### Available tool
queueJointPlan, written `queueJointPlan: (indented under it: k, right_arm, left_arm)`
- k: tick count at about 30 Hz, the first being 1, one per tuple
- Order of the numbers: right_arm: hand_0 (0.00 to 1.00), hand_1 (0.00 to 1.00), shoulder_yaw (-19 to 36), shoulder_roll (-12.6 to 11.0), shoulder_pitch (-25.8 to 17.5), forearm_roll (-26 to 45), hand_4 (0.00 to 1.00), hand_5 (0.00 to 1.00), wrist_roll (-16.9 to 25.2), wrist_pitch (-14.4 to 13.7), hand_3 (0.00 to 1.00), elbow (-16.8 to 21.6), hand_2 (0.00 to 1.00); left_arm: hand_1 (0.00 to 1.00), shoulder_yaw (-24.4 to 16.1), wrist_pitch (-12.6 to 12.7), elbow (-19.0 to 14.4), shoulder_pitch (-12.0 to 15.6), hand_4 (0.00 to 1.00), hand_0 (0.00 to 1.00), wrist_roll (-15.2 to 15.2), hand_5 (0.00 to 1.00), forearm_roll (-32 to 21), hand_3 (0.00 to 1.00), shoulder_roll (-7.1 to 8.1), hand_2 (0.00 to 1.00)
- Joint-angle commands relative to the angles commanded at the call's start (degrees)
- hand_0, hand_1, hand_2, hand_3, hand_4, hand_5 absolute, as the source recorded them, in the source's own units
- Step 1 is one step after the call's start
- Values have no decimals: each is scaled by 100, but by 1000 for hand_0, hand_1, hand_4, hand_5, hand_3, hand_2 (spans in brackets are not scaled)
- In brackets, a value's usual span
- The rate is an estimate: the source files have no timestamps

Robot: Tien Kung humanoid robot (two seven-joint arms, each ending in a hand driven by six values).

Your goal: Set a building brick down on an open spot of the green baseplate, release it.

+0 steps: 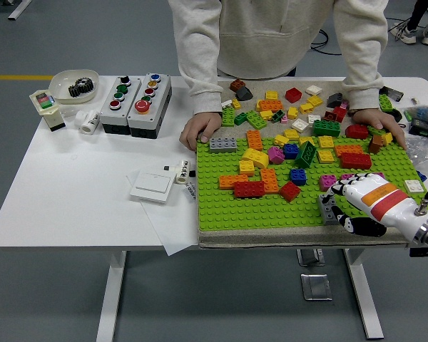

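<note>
The green baseplate (271, 210) lies on a grey mat on the right half of the table, with many coloured bricks pressed onto its far half. A grey brick (327, 209) sits on the plate close to its front right edge. My right hand (344, 208), white with an orange band, comes in from the lower right and is raised just above that grey brick, partly covering a row of magenta bricks (329, 182). A person stands at the far side, one hand (200, 131) on the plate's far left corner and the other hand (382, 124) at its far right.
Loose bricks (292, 103) lie piled beyond the plate. Two button boxes (134, 103), a white bowl (75, 85), a white switch (153, 187) and paper sit on the left half of the table. The plate's near left studs (228, 210) are bare.
</note>
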Motion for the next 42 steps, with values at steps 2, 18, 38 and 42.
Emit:
queueJointPlan:
  k: [2,18,38,42]
  right_arm:
    - [717,666,68,10,13,83,418,283,-25,-10,654,-46,726]
    - [655,657,424,-10,828,-273,894,324,-354,76,875,-1226,743]
    - [369,337,-344,173,1622,-248,866,300,91,178,699,-2384,401]
    - [370,310,-529,224,1774,-347,833,295,223,167,633,-2604,377]
  left_arm:
    - [680,1,1,0,3,558,606,-2,594,-2,546,-1,644]
    - [680,21,1,4,-28,558,606,-13,595,-46,547,20,642]
    - [681,46,5,-2,-44,558,607,-22,596,-101,546,26,642]
    - [681,49,4,-3,-47,558,608,-21,597,-103,546,27,642]
